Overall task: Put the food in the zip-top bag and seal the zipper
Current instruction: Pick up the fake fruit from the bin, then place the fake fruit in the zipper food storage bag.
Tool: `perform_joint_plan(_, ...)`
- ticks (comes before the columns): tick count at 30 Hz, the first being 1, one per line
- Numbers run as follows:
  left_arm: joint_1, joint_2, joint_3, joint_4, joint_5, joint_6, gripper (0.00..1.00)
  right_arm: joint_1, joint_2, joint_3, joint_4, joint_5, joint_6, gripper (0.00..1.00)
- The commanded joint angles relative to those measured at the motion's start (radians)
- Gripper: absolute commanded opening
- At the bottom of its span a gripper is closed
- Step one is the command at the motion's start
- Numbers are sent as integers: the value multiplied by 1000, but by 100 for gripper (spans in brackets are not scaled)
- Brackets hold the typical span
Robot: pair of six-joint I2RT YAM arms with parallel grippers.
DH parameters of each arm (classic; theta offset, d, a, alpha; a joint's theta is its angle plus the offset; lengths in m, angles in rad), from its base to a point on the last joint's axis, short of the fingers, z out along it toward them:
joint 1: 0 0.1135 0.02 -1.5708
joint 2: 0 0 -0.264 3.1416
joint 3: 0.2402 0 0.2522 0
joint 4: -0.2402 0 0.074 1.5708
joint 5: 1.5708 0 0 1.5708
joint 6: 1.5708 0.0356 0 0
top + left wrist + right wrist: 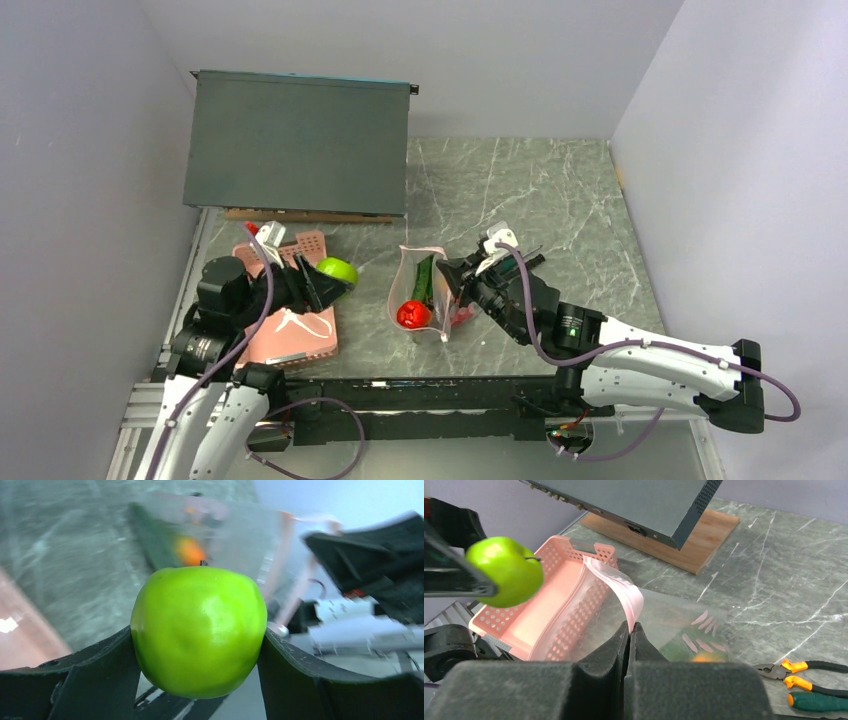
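My left gripper (322,282) is shut on the green apple (338,268) and holds it in the air above the pink basket's right side, left of the bag. In the left wrist view the apple (198,630) fills the space between both fingers. The clear zip-top bag (420,290) stands open at mid-table, with a red-orange fruit (412,315) and a long green cucumber (426,275) inside. My right gripper (630,630) is shut on the bag's pink zipper strip (624,592) and holds the mouth edge up. The apple also shows in the right wrist view (504,570).
The pink slotted basket (290,338) sits at the near left, under my left arm. A dark flat box (297,150) rests tilted on a wooden board (694,535) at the back left. Orange-handled pliers and a green-handled screwdriver (809,677) lie to the right of the bag.
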Motion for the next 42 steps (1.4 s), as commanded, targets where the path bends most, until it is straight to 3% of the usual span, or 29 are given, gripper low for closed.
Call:
perform_joint_plan(1,-143,-9,60,150,115,-77,22,3,5,32,57,-4,11,0)
perform_joint_plan(7,-554,103,150,215,-145,-51,20,5,21,37,54,4,8,0)
perform_joint_plan(13,-748,310,290,108,-333,11,23,3,20,37,54,5,8,0)
perform_joint_plan(20,-766,420,332,69,-433,-29,23,4,-2,29,56,-4,12,0)
perform_joint_plan(28,-766,489,366,61,-477,-58,56,4,-26,27,51,-12,15,0)
perform_joint_plan(35,-765,535,405,47,-471,-86,67,4,-32,28,46,-18,18,0)
perform_joint_plan(42,-766,537,427,43,-493,-121,86,5,-33,29,46,-19,18,0)
